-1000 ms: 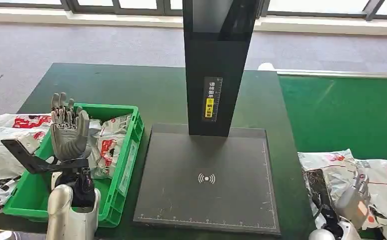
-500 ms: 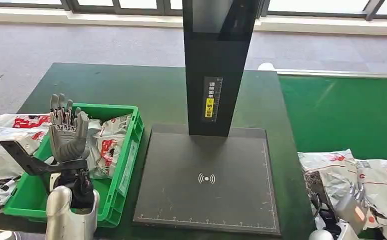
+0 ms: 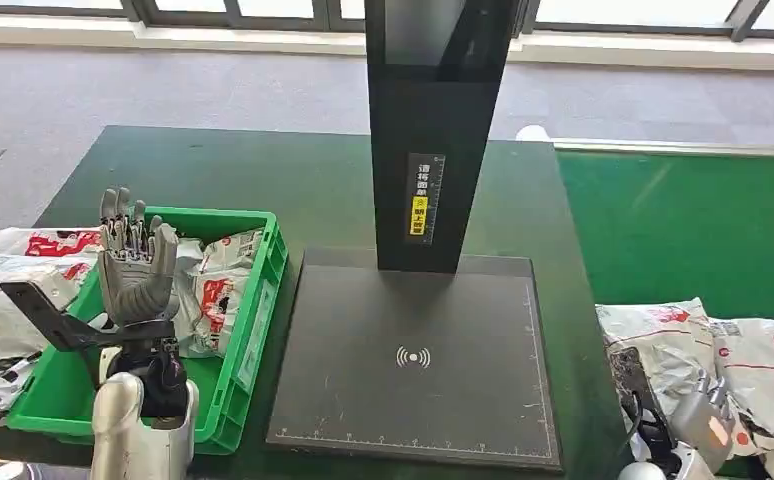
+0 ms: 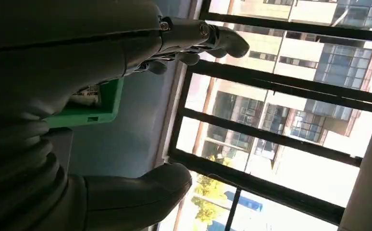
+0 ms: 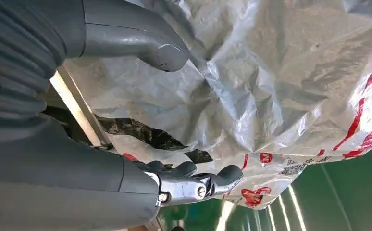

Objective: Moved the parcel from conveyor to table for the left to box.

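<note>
On the dark green counter [image 3: 293,180], left side, I see a green plastic crate [image 3: 253,310], rectangular with a ribbed rim, holding crumpled silver poly bags [image 3: 215,290] with red and white print. More of these bags [image 3: 8,290] lie piled just outside the crate's left wall. My left hand [image 3: 135,262] is raised upright over the crate, palm forward, fingers spread, holding nothing; the left wrist view shows its fingers [image 4: 222,41] stretched toward big windows [image 4: 290,120].

Centre of the counter: a flat matte black scan pad [image 3: 413,360] with a ruler edge and a wireless mark, and a glossy black post [image 3: 433,130] with a yellow label standing at its back edge.

Right side: the green conveyor [image 3: 683,220] carries the parcel [image 3: 663,335], a wrinkled silver bag with red stripes, with another bag [image 3: 773,360] beside it. My right hand [image 3: 705,415] is low over the parcel. In the right wrist view the thumb [image 5: 141,43] and fingers [image 5: 208,180] lie against the crinkled film [image 5: 270,86]; I cannot tell whether it grips.
</note>
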You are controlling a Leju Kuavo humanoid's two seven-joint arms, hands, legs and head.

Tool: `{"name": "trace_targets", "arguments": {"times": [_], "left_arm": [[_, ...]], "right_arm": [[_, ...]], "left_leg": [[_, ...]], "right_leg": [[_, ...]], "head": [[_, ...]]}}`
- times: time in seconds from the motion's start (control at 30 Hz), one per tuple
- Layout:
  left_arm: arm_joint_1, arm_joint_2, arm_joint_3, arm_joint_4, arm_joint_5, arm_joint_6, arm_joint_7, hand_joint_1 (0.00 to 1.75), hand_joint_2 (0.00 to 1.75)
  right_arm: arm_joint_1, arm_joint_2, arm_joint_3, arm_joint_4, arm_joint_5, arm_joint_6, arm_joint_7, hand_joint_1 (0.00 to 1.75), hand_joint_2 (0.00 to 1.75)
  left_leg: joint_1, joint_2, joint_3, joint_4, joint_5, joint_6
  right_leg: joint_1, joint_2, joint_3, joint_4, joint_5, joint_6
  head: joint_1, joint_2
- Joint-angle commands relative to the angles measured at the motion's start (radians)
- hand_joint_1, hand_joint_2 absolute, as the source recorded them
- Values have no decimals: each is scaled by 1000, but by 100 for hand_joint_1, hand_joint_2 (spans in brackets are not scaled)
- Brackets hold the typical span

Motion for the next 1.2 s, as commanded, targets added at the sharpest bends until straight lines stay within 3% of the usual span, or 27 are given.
{"name": "trace_targets", "arguments": {"times": [0.03, 0.17, 0.23, 0.4, 0.43, 0.67, 0.73, 1.2], "left_arm": [[-15, 15, 8, 33, -3, 4, 6, 0, 175], [-15, 15, 8, 33, -3, 4, 6, 0, 175], [-30, 10, 8, 42, -13, 3, 19, 0, 175], [-38, 6, 7, 46, -19, 5, 26, 0, 175], [-38, 5, 7, 46, -20, 6, 27, 0, 175], [-46, 4, 11, 55, -22, 8, 32, 0, 175], [-53, 6, 11, 61, -24, 7, 34, 0, 175], [-71, 6, 25, 79, -26, 8, 37, 0, 175]], "right_arm": [[-33, -4, -55, 48, -1, 8, 4, 0, 175], [-33, -4, -55, 48, -1, 8, 4, 0, 175], [-10, -11, -48, 44, 103, 86, 108, 0, 175], [7, -1, -51, 34, 151, 148, 128, 0, 175], [9, 0, -52, 30, 152, 150, 129, 175, 175], [20, 2, -40, 19, 157, 179, 125, 175, 175], [29, -5, -28, 26, 179, 239, 135, 175, 175], [26, 10, -21, 4, 174, 234, 114, 175, 175]], "left_leg": [[0, 1, 0, -1, 1, 0], [0, 1, -1, -2, 2, 0], [0, 1, 0, -2, 1, 0], [0, -2, -1, -2, 2, 0], [0, -1, 0, -1, 1, 0], [0, -1, -1, -1, 2, 0], [0, -1, -1, -2, 2, 0], [1, -1, -1, -3, 2, -1]], "right_leg": [[0, 0, 0, -1, 1, -1], [0, -1, -1, -2, 2, -1], [0, -1, 0, -2, 1, -1], [0, -3, -1, -2, 1, -1], [0, -2, 0, -1, 0, -1], [0, -2, -1, -2, 1, -1], [0, -3, -1, -2, 1, -1], [1, -2, -1, -3, 2, -1]], "head": [[0, 0], [0, 0], [0, 0], [0, 0], [0, 0], [0, 0], [0, 0], [0, 0]]}}
